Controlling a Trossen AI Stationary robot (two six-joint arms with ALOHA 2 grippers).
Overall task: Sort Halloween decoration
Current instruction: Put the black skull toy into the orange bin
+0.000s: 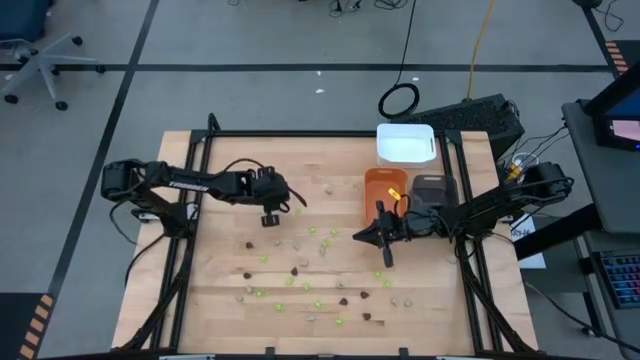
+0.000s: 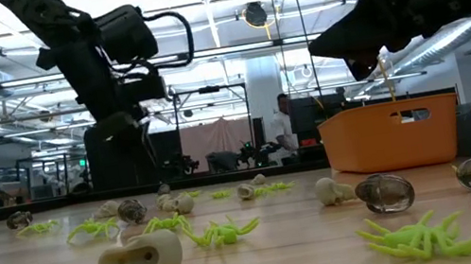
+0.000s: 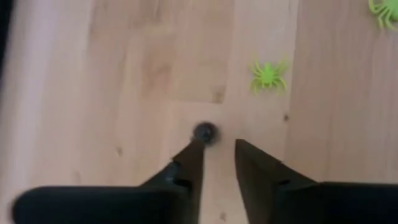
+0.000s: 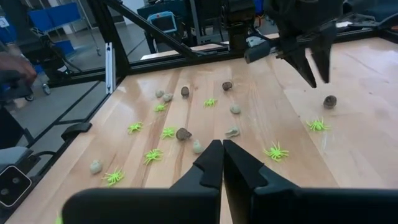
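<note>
- A pale skull (image 2: 142, 258) lies nearest the low camera, on the wooden table (image 1: 220, 300), with a green spider (image 2: 223, 232) just beside it.
- The left gripper (image 3: 217, 149) hangs over the table's left half, fingers parted, grasping nothing; a dark brown piece (image 3: 204, 132) lies on the wood just off one fingertip.
- The right gripper (image 4: 222, 155) hovers clenched and empty, beside the orange tray (image 1: 383, 190).
- The other green, brown and pale pieces (image 1: 300, 270) are scattered over the table between the arms and toward its near edge.
- A white tray (image 1: 405, 143) sits behind the orange one.
</note>
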